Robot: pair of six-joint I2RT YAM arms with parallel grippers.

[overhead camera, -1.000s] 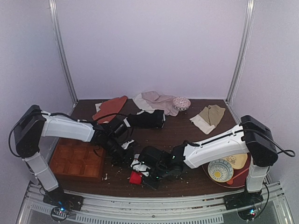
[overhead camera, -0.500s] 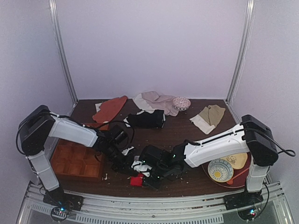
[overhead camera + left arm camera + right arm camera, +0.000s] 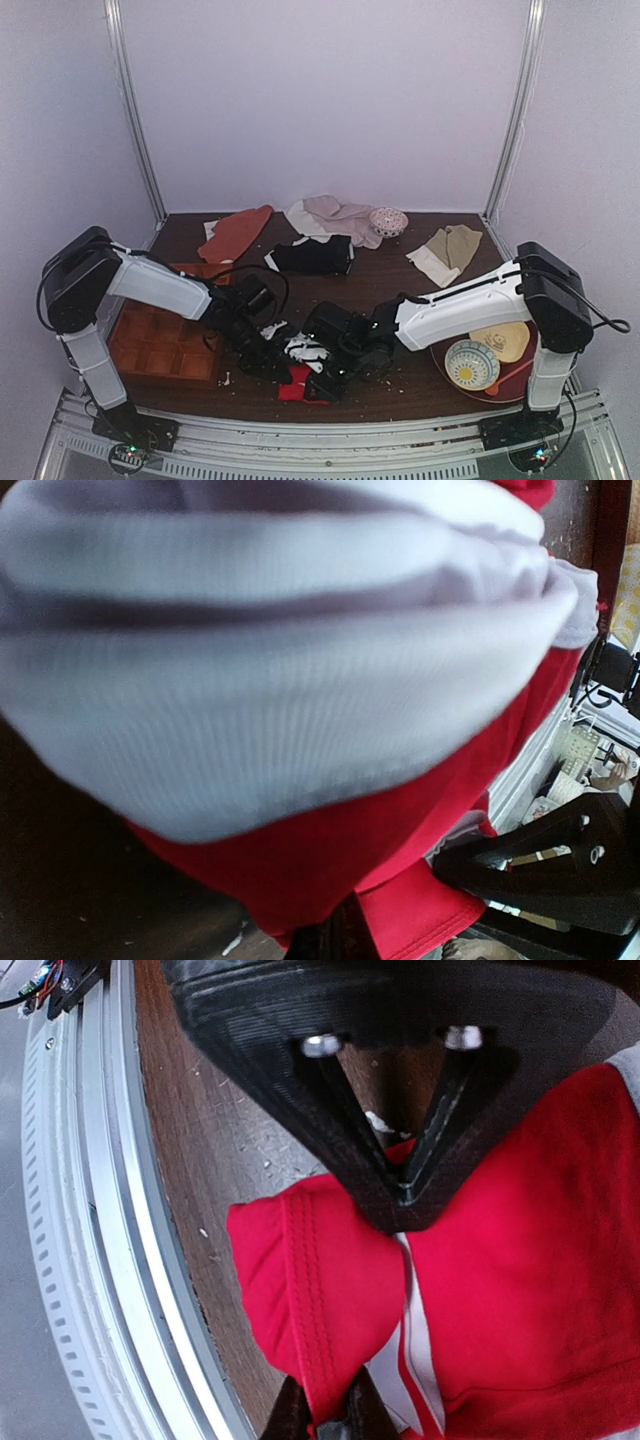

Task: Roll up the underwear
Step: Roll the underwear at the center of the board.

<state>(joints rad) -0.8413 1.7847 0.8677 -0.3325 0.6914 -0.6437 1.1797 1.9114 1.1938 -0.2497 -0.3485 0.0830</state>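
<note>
Location: the underwear [image 3: 298,382] lies bunched on the table [image 3: 390,285] close to its near edge, between the two arms and just inside the metal rail [image 3: 90,1260].

Left gripper [image 3: 270,362]: the wrist view is almost filled with cloth. The jaws are together, and red fabric gathers down into the fingertips [image 3: 337,938], so it reads as clamped on the garment.

Right gripper [image 3: 325,1415]: pinched together on a stitched red hem at the near corner of the garment.

Step in hand, by judgement: forming the roll, with both claws holding opposite parts of one soft bundle.

Recommended handling:
- Turn the two holds together, so the roll tightens evenly and does not twist into a rope
- Keep the cloth low against the wood, where friction helps the layers wrap
- Work away from the rail, as the bundle sits near the edge
- Release one claw only once the roll rests on its own seam

Materials:
- Thin, limp knit in bright red, with narrow white stripes and double-stitched hems
- A broad white band, finely ribbed and elastic, thicker than the body cloth and likely to spring open
- Dark brown wooden table top, scattered with pale crumbs

Shape at present: irregular and lumpy, not a cylinder
</note>
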